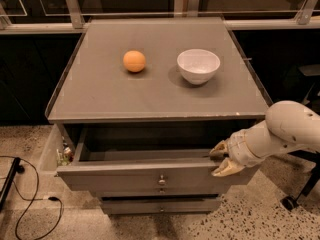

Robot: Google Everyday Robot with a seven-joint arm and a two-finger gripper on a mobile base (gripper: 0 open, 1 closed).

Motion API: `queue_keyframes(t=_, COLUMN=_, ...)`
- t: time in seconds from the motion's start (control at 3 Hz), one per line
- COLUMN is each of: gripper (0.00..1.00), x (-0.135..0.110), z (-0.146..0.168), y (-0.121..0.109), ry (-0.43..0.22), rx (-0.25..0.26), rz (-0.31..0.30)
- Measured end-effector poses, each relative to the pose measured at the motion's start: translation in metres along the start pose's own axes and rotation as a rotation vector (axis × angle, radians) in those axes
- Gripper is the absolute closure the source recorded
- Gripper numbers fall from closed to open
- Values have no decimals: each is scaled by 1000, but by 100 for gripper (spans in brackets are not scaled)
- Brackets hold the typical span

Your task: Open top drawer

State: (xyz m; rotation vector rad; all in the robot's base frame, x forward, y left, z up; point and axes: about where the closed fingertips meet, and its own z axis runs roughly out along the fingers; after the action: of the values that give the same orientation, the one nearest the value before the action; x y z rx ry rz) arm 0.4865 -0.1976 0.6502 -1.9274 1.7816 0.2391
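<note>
The top drawer (pixel 120 176) of the grey cabinet stands pulled out part way. Its plain grey interior (pixel 150 140) shows under the cabinet top, and a small round knob (pixel 161 179) sits at the middle of its front. My gripper (pixel 220 159) is at the right end of the drawer front. Its cream fingers (pixel 223 170) are spread apart, one above the front's top edge and one in front of the panel.
An orange (pixel 134 61) and a white bowl (pixel 198 65) sit on the cabinet top (pixel 100 99). A shallower drawer (pixel 160 205) lies below. A side bin (pixel 55 156) with small items hangs at the left. A black cable (pixel 30 204) lies on the speckled floor.
</note>
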Motion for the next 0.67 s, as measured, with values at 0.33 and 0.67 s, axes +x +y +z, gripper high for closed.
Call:
queue_keyframes(t=0.33, gripper=21, x=4, z=-1, y=25, ry=-57, rx=-23, rz=-9)
queue_keyframes(t=0.67, gripper=23, x=8, z=-7, y=85, ry=-143, rx=-53, rz=-14)
